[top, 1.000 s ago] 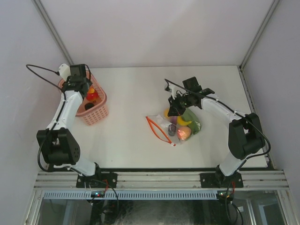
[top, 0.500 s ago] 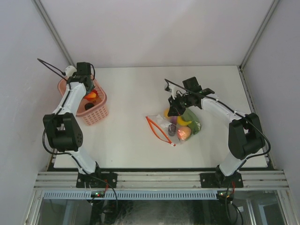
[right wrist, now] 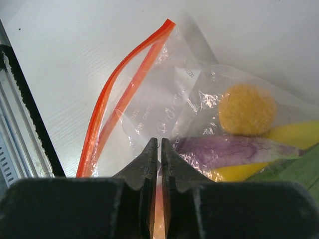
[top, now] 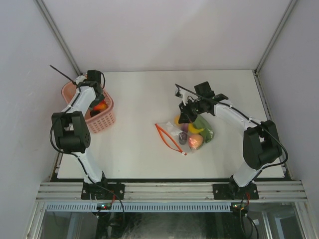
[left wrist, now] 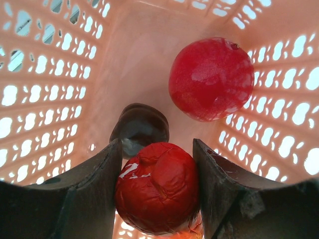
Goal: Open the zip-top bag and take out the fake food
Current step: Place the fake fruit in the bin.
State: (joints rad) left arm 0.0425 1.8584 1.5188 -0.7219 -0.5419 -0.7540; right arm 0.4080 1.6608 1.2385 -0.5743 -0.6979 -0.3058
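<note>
The pink basket walls in the left gripper, and the zip-top bag lies under the right gripper. The right jaws are pressed together and hover above the bag, with the fake food just ahead to their right. The left jaws clamp a red toy fruit low inside the basket; simply widen them so it drops beside the red ball ahead.

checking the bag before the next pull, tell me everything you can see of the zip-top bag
The zip-top bag is clear, crinkly plastic with faint print, lying flat on the white table near its middle. Its red-orange zipper strip runs along the edge away from the food, and its two tracks look parted. Inside lie an orange ball, a purple eggplant, a yellow piece and a green piece. The right gripper, shut, hovers above the bag.
</note>
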